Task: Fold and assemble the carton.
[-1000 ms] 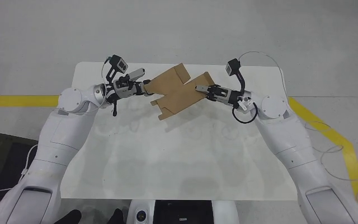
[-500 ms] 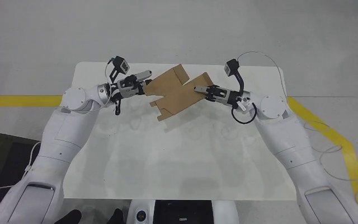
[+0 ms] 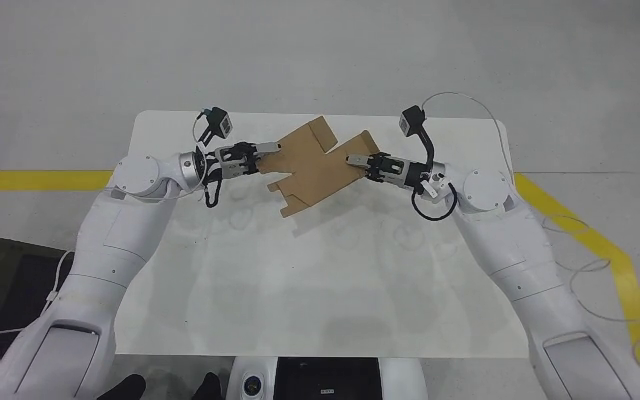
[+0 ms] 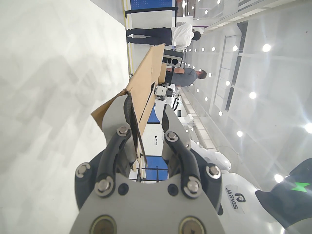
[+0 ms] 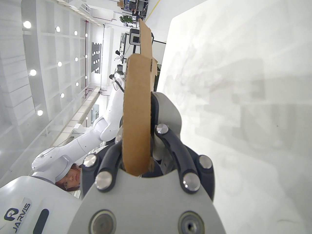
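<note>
Flat brown cardboard carton (image 3: pixel 315 165) by white tabletop's (image 3: pixel 300 300) far edge, clamped in right gripper (image 3: pixel 351 158), left gripper (image 3: pixel 272 150) open astride its edge

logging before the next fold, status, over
Left hand open around carton edge. Right hand shut on the opposite flap. Carton flat, unfolded. Nothing in the way.

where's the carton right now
In the top view the carton is held above the far middle of the table, its one end between the left gripper fingers and its other end in the right gripper.
</note>
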